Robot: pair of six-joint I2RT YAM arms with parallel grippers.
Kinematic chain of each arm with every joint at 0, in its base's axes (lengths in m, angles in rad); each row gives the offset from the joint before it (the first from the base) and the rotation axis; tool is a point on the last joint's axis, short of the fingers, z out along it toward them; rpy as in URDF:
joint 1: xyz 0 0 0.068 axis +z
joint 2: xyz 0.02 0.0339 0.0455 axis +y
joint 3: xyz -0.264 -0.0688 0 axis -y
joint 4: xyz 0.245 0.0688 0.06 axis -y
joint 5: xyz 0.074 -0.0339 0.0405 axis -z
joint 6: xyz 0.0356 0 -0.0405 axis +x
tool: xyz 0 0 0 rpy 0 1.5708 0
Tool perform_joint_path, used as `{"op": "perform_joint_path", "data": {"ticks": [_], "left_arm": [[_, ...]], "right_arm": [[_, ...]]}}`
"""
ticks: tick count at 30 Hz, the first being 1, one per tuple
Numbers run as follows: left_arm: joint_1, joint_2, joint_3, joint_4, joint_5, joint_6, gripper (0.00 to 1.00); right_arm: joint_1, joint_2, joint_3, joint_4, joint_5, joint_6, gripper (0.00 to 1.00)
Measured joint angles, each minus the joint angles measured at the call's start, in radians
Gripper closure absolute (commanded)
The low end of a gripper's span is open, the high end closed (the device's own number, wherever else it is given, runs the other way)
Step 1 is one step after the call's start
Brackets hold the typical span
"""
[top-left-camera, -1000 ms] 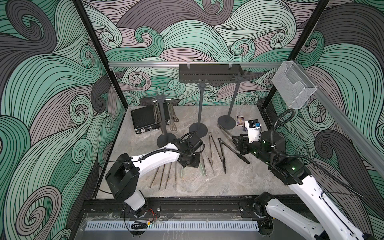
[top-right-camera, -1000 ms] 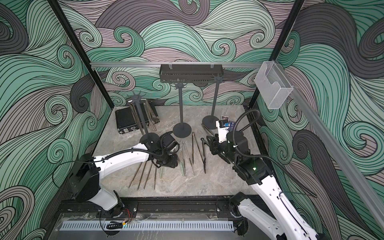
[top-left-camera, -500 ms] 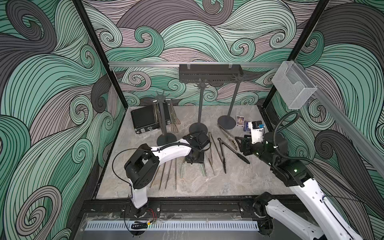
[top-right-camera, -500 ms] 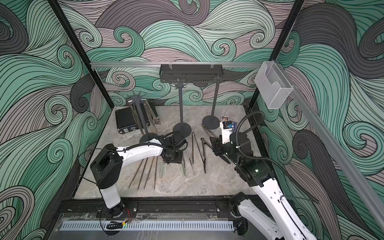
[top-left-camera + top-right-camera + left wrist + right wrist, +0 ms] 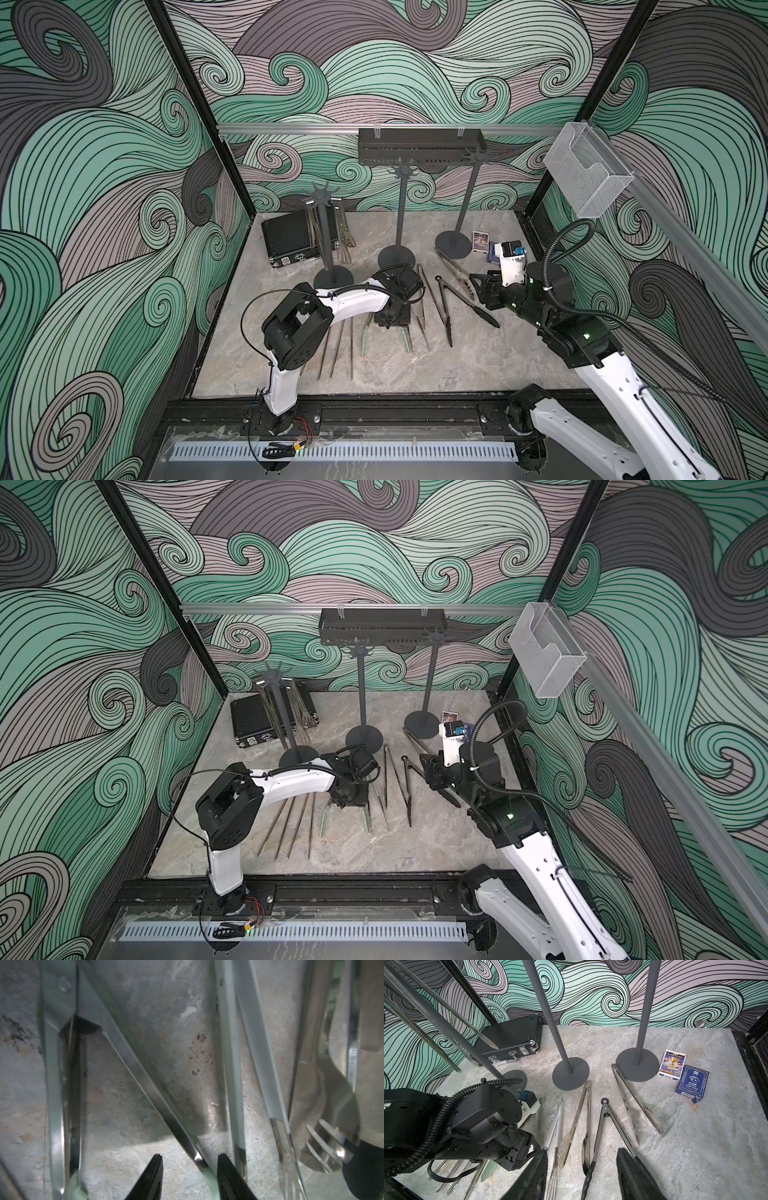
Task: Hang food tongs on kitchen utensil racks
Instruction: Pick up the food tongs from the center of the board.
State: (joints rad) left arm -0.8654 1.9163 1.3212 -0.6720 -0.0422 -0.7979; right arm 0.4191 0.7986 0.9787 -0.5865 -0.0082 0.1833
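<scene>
ROBOT ARMS AT THE TONGS: The left gripper (image 5: 189,1169) is pointing down over the pale-green-tipped tongs (image 5: 133,1057) near the middle of the grey stone-look table (image 5: 519,357). Its 2 black fingers (image 5: 149,1182) are standing apart, released, with 1 steel arm of the tongs running between them and lying just beside 1 finger. In both top views the pair's green tips are showing on the table on the near side of that gripper.

To the right, the right gripper (image 5: 582,1159) is hovering above the black-tipped tongs (image 5: 598,1136), its fingers spread and grasping nothing. Those tongs are lying flat with the ring end toward the far side.

Between the 2 grippers, white-handled tongs (image 5: 553,1124) and bronze tongs (image 5: 579,1113) are lying side by side. Another steel pair (image 5: 631,1101) is lying with its hinge end just beside the foot of the right rack (image 5: 467,195). At near left, thin steel tongs (image 5: 334,353) are lying partly beneath the left arm.

The 3 dark grey racks are standing on the far half of the table. The left rack (image 5: 324,232) is carrying hanging tongs (image 5: 344,243), and the middle rack (image 5: 400,216) is standing between it and the right one. A black case (image 5: 286,239) is sitting behind the left rack, and 2 card packs (image 5: 671,1066) are lying right of the right rack's foot.
</scene>
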Motion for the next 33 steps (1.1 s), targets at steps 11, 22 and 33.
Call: {"op": "perform_joint_path", "data": {"ticks": [11, 22, 33], "left_arm": [[0.000, 0.047, 0.005, 0.033, -0.002, -0.007, 0.68], [0.000, 0.045, -0.004, 0.051, -0.002, -0.045, 0.95], [-0.019, 0.027, -0.013, 0.028, -0.030, -0.032, 1.00]], "right_arm": [[-0.013, 0.000, -0.009, 0.001, -0.026, 0.000, 0.45], [-0.024, -0.003, -0.023, 0.006, -0.039, 0.000, 0.45], [-0.027, -0.020, -0.026, 0.006, -0.046, 0.000, 0.45]]}}
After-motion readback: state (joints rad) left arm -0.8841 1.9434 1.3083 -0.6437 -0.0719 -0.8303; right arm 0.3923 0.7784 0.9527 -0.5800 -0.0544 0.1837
